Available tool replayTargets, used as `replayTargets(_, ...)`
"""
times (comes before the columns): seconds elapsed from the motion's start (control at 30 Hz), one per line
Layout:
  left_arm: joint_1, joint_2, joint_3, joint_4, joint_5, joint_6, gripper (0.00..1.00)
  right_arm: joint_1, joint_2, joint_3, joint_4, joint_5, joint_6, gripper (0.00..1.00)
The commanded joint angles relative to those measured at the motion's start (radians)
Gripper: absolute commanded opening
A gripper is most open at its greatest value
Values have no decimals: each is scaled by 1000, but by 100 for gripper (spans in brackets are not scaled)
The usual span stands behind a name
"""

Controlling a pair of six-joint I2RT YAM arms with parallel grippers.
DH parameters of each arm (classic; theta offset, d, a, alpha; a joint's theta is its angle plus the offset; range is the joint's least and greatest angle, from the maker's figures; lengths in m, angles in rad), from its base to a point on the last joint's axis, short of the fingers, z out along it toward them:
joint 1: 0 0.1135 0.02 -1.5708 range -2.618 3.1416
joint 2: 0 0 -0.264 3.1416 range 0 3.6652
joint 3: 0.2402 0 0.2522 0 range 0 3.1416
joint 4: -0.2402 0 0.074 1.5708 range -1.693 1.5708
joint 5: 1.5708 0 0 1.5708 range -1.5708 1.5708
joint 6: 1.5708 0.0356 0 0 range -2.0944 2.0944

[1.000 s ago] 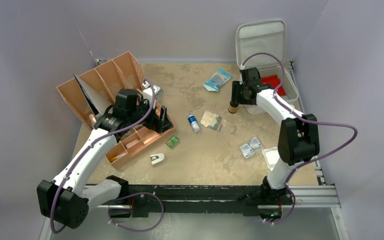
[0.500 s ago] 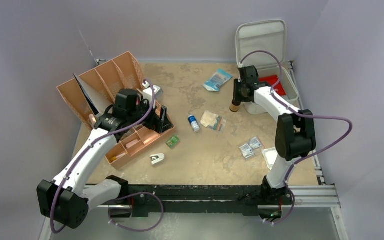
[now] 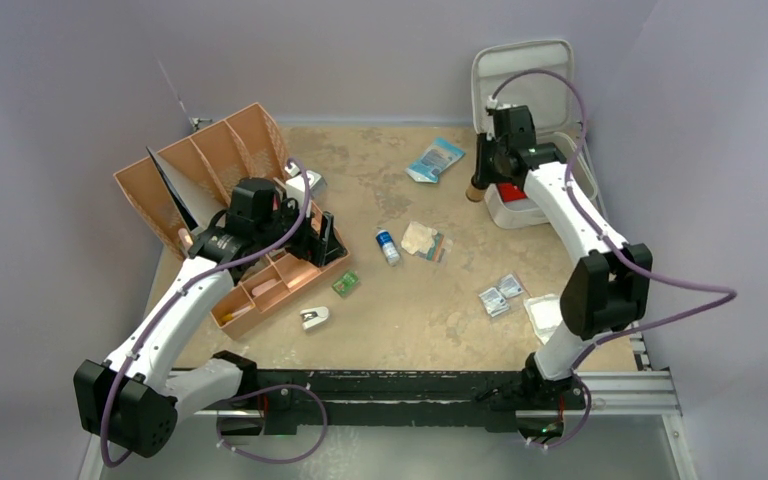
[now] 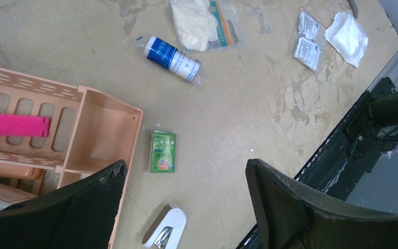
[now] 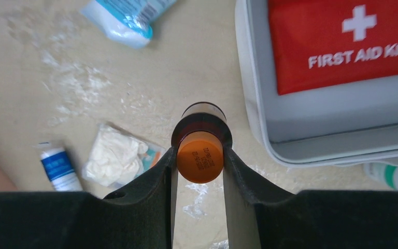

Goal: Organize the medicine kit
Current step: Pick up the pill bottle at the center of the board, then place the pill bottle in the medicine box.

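The medicine kit (image 3: pixel 521 82), a light grey case, stands open at the back right with its lid up. Its rim (image 5: pixel 337 111) shows in the right wrist view, and a red first aid pouch (image 5: pixel 342 41) lies inside. My right gripper (image 5: pixel 200 148) is shut on a small brown bottle with an orange cap (image 5: pixel 200 158), held above the table just left of the case. From above, the bottle (image 3: pixel 476 188) hangs under that gripper (image 3: pixel 484 172). My left gripper (image 4: pixel 186 168) is open and empty over the table beside the tan tray (image 4: pixel 101 135).
Loose on the table lie a green box (image 4: pixel 162 151), a white clip-shaped item (image 4: pixel 165 234), a blue-and-white tube (image 4: pixel 172 52), a bag of gloves (image 4: pixel 202 23), a blue packet (image 3: pixel 435 158), small sachets (image 3: pixel 500 295) and a gauze pad (image 3: pixel 542 312). Tan divided trays (image 3: pixel 210 165) stand at left.
My right gripper closed on the brown bottle and lifted it off the table. The left arm has not moved.
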Motion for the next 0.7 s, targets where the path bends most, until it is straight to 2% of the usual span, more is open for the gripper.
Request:
replayTargets(0.0,-4,-3,-7,23,26,11,83,4,-58,107,-57,58,-42,2)
replayTargets(0.23,-4,-16,-9,26,26,9,83,-4,9,141,4,280,-320,2)
replayTargets(0.67,-4,-43,-10,20,4,13,83,-102,262,207,149,523,-551,5)
